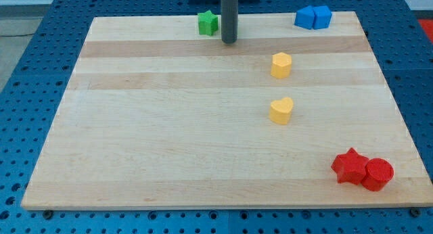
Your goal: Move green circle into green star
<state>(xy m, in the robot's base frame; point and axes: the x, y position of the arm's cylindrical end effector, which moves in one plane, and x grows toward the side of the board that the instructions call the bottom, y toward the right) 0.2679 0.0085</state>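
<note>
A green star (pixel 208 22) lies near the board's top edge, a little left of centre. My tip (pixel 229 41) rests on the board just to the right of the star and slightly below it, with a small gap between them. No green circle shows anywhere in the view; the rod may hide part of the board behind it.
Two blue blocks (pixel 312 17) touch each other at the top right corner. A yellow polygon block (pixel 281 65) and a yellow heart (pixel 281 110) lie right of centre. A red star (pixel 350 166) touches a red cylinder (pixel 377 174) at the bottom right. The wooden board (pixel 155 139) sits on a blue perforated table.
</note>
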